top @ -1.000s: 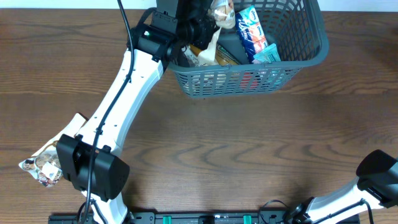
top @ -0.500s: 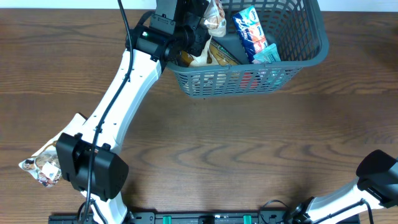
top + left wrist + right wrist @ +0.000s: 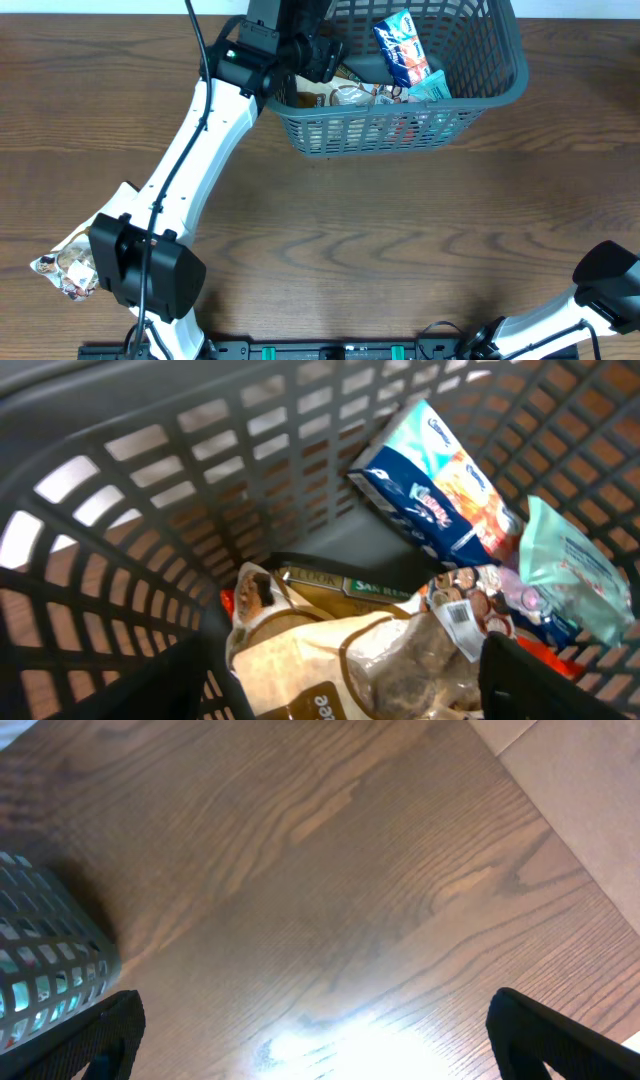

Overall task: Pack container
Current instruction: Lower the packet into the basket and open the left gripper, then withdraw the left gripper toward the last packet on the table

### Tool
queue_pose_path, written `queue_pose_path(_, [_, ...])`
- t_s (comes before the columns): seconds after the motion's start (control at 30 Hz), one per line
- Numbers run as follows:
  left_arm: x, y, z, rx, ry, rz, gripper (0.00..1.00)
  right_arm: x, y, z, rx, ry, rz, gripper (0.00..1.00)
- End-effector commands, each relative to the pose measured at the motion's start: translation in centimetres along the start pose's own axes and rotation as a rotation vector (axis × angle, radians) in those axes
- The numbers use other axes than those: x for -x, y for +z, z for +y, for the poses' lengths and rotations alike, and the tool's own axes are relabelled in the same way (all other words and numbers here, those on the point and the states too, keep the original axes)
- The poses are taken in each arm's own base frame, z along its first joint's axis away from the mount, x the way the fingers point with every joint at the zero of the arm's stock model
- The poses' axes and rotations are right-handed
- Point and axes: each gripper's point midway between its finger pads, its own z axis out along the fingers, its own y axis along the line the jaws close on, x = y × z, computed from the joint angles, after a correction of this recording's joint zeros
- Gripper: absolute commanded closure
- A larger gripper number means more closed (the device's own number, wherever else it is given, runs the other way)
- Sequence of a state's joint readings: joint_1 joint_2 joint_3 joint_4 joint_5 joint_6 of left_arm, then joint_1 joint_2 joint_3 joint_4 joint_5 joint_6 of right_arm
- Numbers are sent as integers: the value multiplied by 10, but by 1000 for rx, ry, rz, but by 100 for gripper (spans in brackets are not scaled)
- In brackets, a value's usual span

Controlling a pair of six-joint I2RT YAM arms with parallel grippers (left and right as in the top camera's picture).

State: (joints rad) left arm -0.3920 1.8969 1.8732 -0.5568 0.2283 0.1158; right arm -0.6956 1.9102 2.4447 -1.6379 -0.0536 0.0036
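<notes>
Container (image 3: pixel 385 130) sits at the far side of the worktop (image 3: pixel 400 250), with snack bags inside. Left fingers (image 3: pixel 545 680) are spread open over a brown bag (image 3: pixel 330 660) lying in it and hold nothing, so this looks like the drop-off step. Right fingers (image 3: pixel 570 1045) are wide open and empty. Next, I think, an arm must lift clear and fetch the loose bag (image 3: pixel 65 270) at the near left.

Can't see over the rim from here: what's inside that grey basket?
In the basket: a blue packet, a teal packet beside it, and a tan bag lying over a brown packet. What lies under them is covered; only a red edge shows.
</notes>
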Motion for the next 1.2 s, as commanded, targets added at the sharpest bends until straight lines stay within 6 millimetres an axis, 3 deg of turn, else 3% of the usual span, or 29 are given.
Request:
queue_pose_path(0.0, [27, -19, 17, 48, 3, -75, 17, -1, 2, 0, 6, -4, 10, 1])
queue_pose_path(0.1, [55, -54, 39, 156, 1, -164, 16, -1, 2, 0, 6, -4, 9, 1])
queue_pose_path(0.23, [91, -132, 67, 338, 0, -300, 16, 0, 2, 0, 6, -4, 6, 1])
queue_pose_path(0.33, [100, -196, 79, 433, -21, -377, 15, 1, 2, 0, 6, -5, 1, 1])
queue_pose_path(0.4, [97, -232, 83, 471, -34, -396, 9, 1, 2, 0, 6, -5, 0, 1])
queue_pose_path(0.6, [59, -309, 83, 525, -139, -377, 8, 1, 2, 0, 11, -4, -1, 1])
queue_pose_path(0.83, [11, -358, 111, 754, -358, -329, 8, 2, 2, 5, 36, -5, -4, 1])
queue_pose_path(1.0, [-40, -393, 144, 1038, -761, -382, 8, 1, 2, 5, 36, -4, 2, 1])
queue_pose_path(1.17, [-89, -418, 158, 1223, -1100, -462, 8, -1, 2, 5, 36, -4, 8, 1])
